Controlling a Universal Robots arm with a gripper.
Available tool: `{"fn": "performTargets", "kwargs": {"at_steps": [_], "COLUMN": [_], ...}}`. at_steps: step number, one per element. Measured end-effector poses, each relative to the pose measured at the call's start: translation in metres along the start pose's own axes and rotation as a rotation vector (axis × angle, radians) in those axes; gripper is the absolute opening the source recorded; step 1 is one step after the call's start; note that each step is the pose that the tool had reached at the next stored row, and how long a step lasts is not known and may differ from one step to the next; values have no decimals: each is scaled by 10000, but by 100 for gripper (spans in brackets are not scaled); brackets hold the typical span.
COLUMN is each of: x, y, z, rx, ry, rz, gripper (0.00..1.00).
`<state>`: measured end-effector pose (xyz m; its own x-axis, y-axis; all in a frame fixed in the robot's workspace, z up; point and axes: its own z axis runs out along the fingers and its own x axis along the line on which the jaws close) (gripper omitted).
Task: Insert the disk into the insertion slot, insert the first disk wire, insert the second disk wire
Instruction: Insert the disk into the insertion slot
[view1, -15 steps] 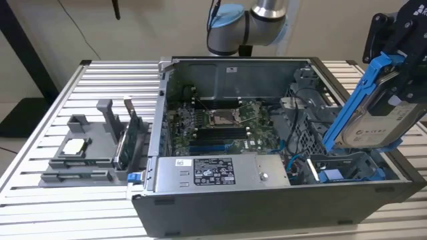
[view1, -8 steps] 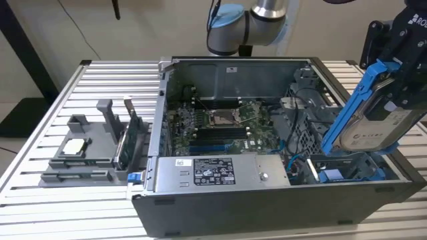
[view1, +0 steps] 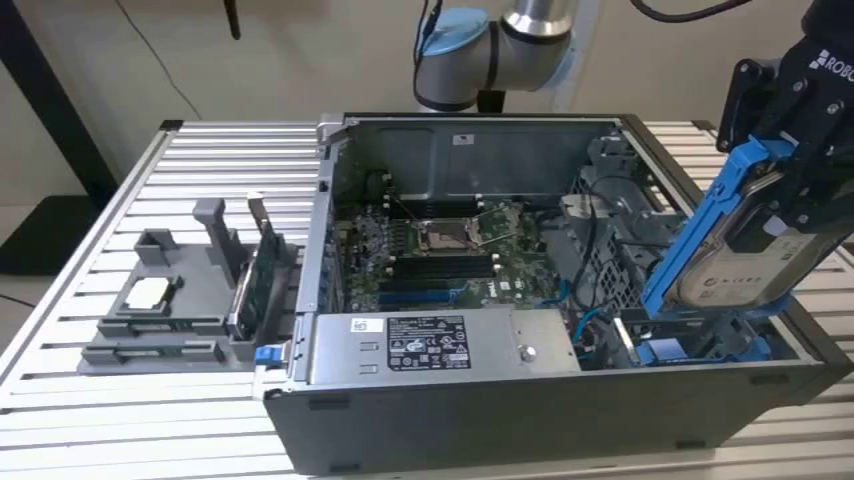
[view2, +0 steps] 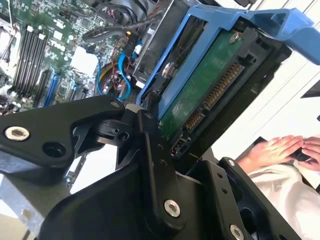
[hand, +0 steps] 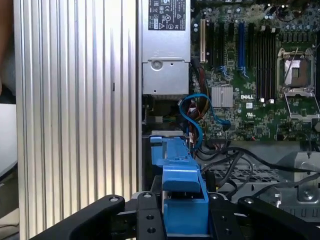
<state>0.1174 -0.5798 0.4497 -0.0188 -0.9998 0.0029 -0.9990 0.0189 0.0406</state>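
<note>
The disk (view1: 731, 262) is hanging tilted in its blue carrier. Its upper end is sitting in the gripper (view1: 790, 185) and its lower end is pointing down and away from the gripper toward the insertion slot (view1: 701, 340). That lower end is hovering at the mouth of the bay; I cannot tell whether it is touching. The gripper is clenching the carrier by its upper end. In the second wrist view the disk's green circuit board (view2: 207, 85) is facing the camera with its connector row showing, and one of the black fingers (view2: 150, 145) is pressing against the carrier's edge. In the first wrist view the blue carrier (hand: 181, 197) is sticking out from between the fingers.

Below the gripper the computer case (view1: 534, 410) is lying open on the slatted table (view1: 107, 400). The motherboard (view1: 454, 250) is lying beyond the disk's lower end, with the silver power supply (view1: 427, 345) beside it. A blue cable (hand: 195, 115) is looping just ahead of the carrier's tip. A grey fixture (view1: 174, 300) is standing on the far side of the case, well apart from the gripper. A person's hands (view2: 280, 150) are resting behind the gripper, well apart from it
</note>
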Motion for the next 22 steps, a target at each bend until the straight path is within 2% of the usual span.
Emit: {"fn": "performTargets", "kwargs": {"at_steps": [5,12,17,22], "x": [-1,-2,-2,-2], "y": [-44,-70,-73,-73], "z": [65,140,162,167], "rx": [-50,-204,-215,-215], "ry": [-3,-10,-67,-71], "rz": [0,0,-3,-3], "gripper": [33,33,33,33]}}
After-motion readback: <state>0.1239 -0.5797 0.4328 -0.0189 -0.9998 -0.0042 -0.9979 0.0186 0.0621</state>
